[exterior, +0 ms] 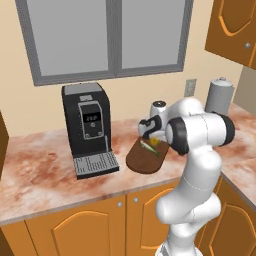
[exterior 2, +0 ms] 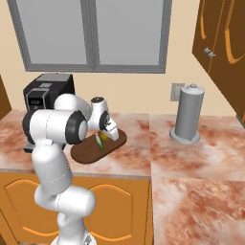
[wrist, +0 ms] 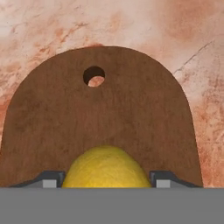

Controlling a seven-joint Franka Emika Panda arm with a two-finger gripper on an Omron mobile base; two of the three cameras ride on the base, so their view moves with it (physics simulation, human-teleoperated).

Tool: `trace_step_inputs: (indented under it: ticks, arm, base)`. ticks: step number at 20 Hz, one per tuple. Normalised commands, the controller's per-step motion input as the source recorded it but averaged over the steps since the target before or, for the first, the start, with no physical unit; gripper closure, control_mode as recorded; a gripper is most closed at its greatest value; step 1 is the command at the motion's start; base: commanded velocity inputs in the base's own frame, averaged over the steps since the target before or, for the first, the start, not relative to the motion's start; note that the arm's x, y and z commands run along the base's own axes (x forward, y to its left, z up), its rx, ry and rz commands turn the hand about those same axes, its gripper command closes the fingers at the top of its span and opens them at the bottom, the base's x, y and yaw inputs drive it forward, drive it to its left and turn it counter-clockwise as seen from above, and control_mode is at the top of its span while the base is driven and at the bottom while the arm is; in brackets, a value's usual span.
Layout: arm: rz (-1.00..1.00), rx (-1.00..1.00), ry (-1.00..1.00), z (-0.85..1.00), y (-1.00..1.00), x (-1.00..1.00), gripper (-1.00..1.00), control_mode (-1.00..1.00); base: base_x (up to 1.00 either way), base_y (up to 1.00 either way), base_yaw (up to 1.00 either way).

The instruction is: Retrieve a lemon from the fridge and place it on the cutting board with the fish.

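Over cutting board (wrist: 52,113) | pincer (wrist: 107,181) around lemon (wrist: 107,168) (lower half cut off) | fish (exterior: 148,146) half-hidden

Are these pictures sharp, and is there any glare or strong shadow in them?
Left base view: even light, no glare, the fish small and soft. Right base view: flat light, the cutting board without strong shadow. Hand view: the lemon sharp, no glare.

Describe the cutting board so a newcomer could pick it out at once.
Under the window, on the marbled counter, stands a black coffee machine. Right of it lies the cutting board, with a fish on it. It is the one flat dark brown wooden piece, rounded, with a hole at one end.
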Motion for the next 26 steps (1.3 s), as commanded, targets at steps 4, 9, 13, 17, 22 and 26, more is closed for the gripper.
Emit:
trace_step_inputs:
  ticks: [4,9,13,17,22,26]
  arm:
    - [-0.02,0.0,0.07,-0.33,0.0,0.0,1.0,-1.0]
    - [0.0,0.0,0.0,-0.07,0.0,0.06,1.0,-1.0]
    - [0.0,0.0,0.0,-0.06,0.0,0.05,-1.0,-1.0]
    - [0.0,0.0,0.0,-0.11,0.0,0.03,-1.0,-1.0]
    - [0.0,0.0,0.0,-0.12,0.0,0.0,-1.0,-1.0]
    - [-0.01,0.0,0.0,-0.07,0.0,0.0,-1.0,-1.0]
  base:
    - [0.0,0.0,0.0]
    - [0.0,0.0,0.0]
    - [0.0,0.0,0.0]
    - [0.0,0.0,0.0]
    - [0.0,0.0,0.0]
    - [0.0,0.0,0.0]
